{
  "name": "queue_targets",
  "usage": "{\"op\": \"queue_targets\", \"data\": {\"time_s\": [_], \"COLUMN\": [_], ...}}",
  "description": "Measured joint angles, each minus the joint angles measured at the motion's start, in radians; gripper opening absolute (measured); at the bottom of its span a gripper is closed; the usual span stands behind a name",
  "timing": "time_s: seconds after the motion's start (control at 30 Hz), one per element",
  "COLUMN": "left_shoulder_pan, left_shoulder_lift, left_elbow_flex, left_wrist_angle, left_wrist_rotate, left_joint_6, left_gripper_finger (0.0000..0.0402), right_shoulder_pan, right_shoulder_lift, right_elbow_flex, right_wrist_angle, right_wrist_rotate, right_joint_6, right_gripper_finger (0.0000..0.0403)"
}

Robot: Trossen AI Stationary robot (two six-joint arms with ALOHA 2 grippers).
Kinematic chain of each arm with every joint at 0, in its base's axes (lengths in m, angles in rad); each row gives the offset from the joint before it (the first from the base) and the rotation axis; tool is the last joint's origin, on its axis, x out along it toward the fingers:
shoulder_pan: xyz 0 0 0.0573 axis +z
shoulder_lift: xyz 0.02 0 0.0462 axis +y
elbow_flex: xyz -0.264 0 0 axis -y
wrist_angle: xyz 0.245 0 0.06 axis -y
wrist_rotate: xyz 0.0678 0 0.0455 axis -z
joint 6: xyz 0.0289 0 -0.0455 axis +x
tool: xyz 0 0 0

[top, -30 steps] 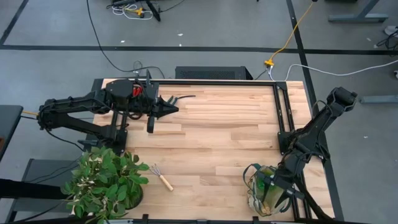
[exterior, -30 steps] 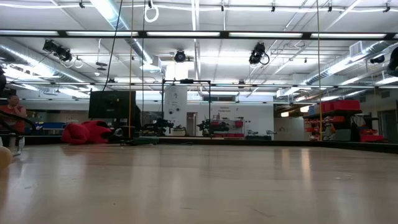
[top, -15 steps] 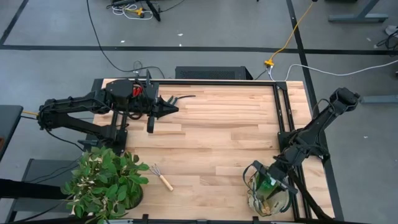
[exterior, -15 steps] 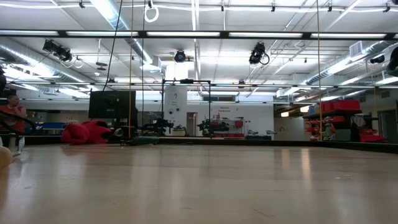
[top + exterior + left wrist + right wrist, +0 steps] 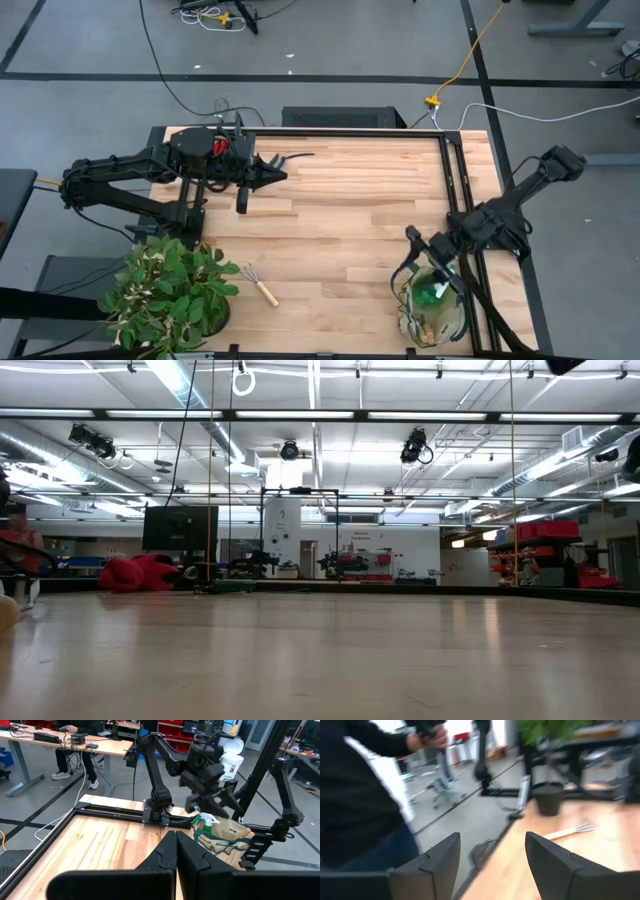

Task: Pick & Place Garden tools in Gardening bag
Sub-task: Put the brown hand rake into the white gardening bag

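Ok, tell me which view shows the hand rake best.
The high view: the hand rake lies whole on the table beside the potted plant. The right wrist view shows it blurred; the low and left wrist views miss it.

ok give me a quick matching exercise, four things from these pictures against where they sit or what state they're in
Things:
1. hand rake
2. gardening bag
3. left gripper
4. right gripper

States:
A. open, empty, above the bag
B. shut, far side of the table
C. lying flat beside the potted plant
D. near right corner, green-and-white item inside

Pairs: 1-C, 2-D, 3-B, 4-A
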Motion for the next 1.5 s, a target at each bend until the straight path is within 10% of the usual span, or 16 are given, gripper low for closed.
{"op": "queue_targets", "data": {"time_s": [0.7, 1.5], "left_shoulder_pan": [0.0, -0.016], "left_shoulder_lift": [0.009, 0.238], "left_elbow_flex": [0.001, 0.0], "left_wrist_angle": [0.0, -0.169], "left_wrist_rotate": [0.019, 0.11], "left_joint_6": [0.038, 0.271], "left_gripper_finger": [0.0005, 0.0138], "right_shoulder_pan": [-0.083, -0.083], "right_shoulder_lift": [-0.023, -0.023], "right_elbow_flex": [0.0, 0.001], "right_wrist_angle": [0.006, 0.013], "right_wrist_rotate": [0.215, 0.324], "right_joint_6": [-0.032, 0.02], "right_gripper_finger": [0.0224, 0.0224]}}
